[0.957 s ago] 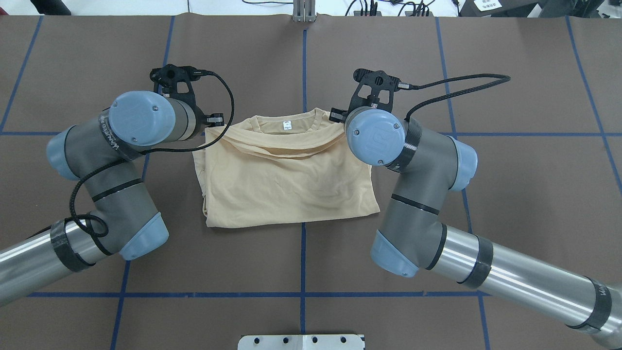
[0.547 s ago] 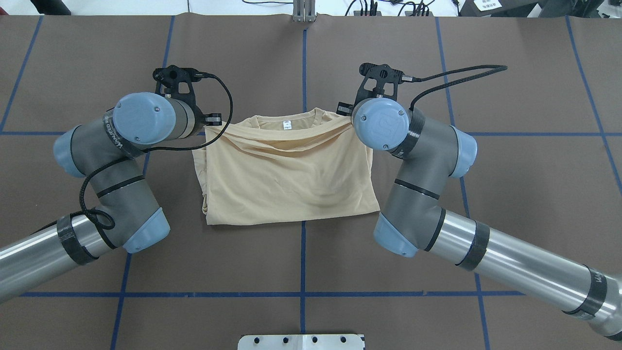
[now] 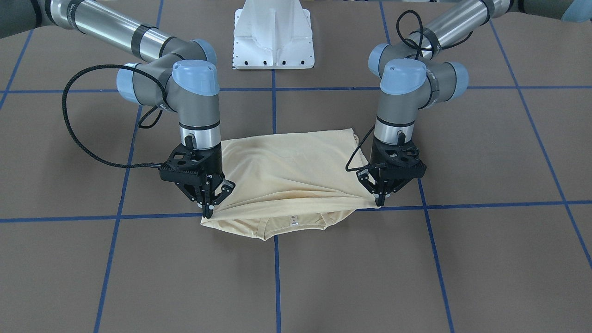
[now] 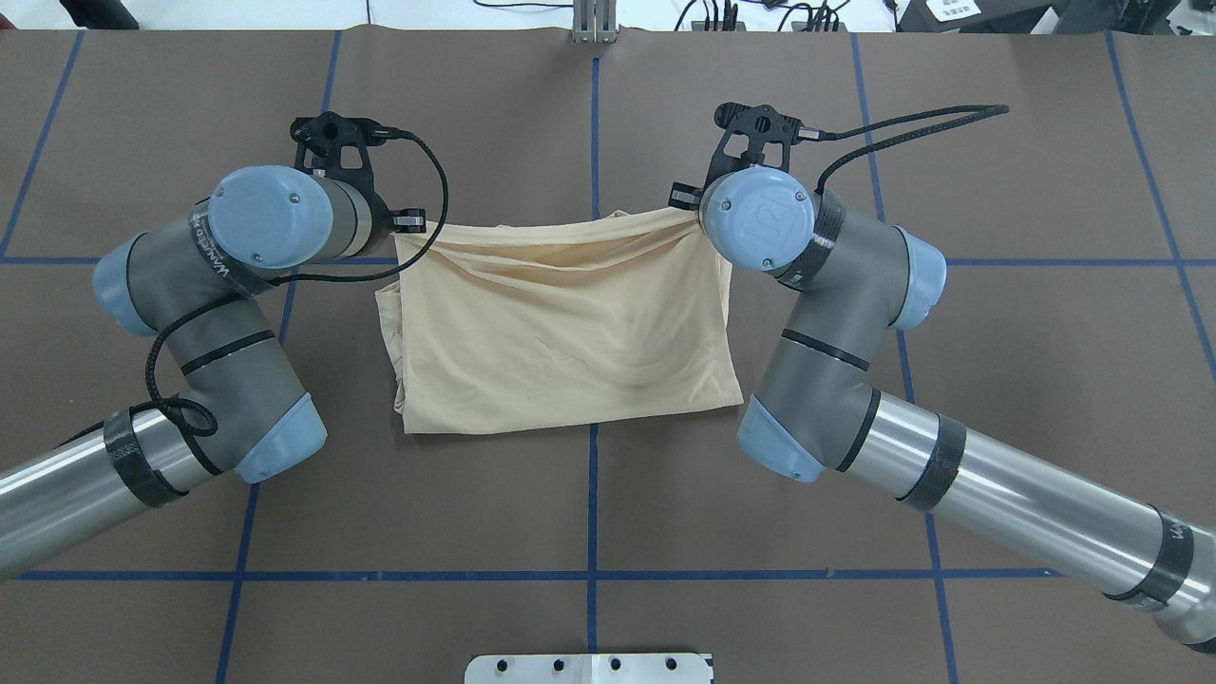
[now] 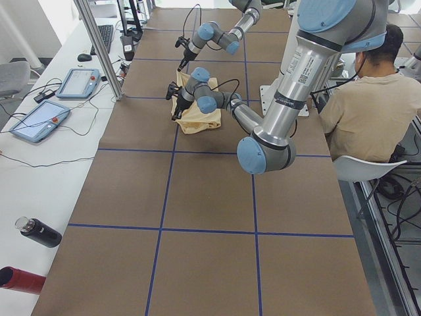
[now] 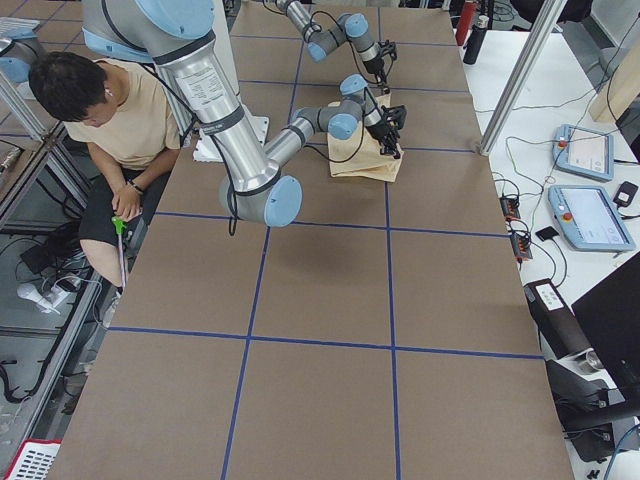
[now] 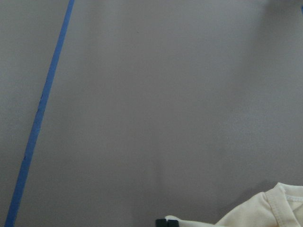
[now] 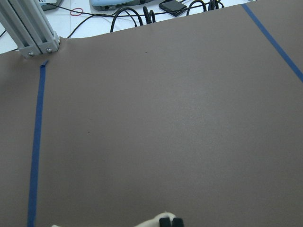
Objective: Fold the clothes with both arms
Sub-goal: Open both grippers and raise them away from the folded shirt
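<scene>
The clothes, a pale cream-yellow shirt (image 3: 286, 173), lie folded on the brown table (image 3: 92, 277), with the collar and small white label (image 3: 292, 219) at the end away from the robot's base. My left gripper (image 3: 380, 201) is shut on one corner of the upper layer, and my right gripper (image 3: 206, 212) is shut on the other corner. Between them the layer's edge is stretched, low over the collar end. In the overhead view the shirt (image 4: 560, 323) shows, but both wrists hide the fingers. Cream fabric (image 7: 265, 213) fills a bottom corner of the left wrist view.
The white pedestal base (image 3: 274, 37) stands behind the shirt. A person (image 5: 375, 99) sits beside the table on the robot's side. Tablets (image 5: 79, 82) and bottles (image 5: 39, 232) lie on the white side bench. An aluminium post (image 4: 594, 24) stands at the far edge.
Both grippers have moved away from the robot's base, carrying the upper layer's edge over the collar. In the overhead view the neck label is now covered. The edge has pulled straighter.
</scene>
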Available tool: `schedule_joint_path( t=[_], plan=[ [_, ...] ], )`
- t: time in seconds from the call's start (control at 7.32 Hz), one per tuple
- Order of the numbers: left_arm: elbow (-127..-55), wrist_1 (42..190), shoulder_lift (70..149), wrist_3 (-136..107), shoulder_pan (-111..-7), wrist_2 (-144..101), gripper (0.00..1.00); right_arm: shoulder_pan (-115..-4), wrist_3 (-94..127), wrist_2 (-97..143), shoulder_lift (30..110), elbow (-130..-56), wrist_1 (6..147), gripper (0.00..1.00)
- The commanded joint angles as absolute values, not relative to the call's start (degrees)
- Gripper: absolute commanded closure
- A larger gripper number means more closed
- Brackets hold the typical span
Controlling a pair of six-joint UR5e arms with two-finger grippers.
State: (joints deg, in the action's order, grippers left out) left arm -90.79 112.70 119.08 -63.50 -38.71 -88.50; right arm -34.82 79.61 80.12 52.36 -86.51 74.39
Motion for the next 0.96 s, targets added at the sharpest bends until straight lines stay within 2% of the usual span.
schedule_joint_path(
  t=[0.0, 0.41, 0.68, 0.82],
  plan=[
    [-91.7, 112.7, 118.7, -62.0, -38.8, -88.6, 0.0, -34.9, 77.6, 80.3, 52.3, -86.2, 74.4, 0.0],
    [-100.6, 112.8, 114.2, -62.1, -38.7, -95.5, 0.0, -39.4, 68.9, 92.2, 54.2, -89.4, 74.2, 0.0],
    [-106.2, 112.9, 109.1, -63.5, -34.1, -97.8, 0.0, -42.8, 63.4, 98.7, 62.0, -98.2, 74.2, 0.0],
    [-106.7, 112.9, 107.8, -68.0, -30.4, -97.4, 0.0, -44.8, 61.0, 101.8, 65.6, -101.1, 74.2, 0.0]
  ],
)
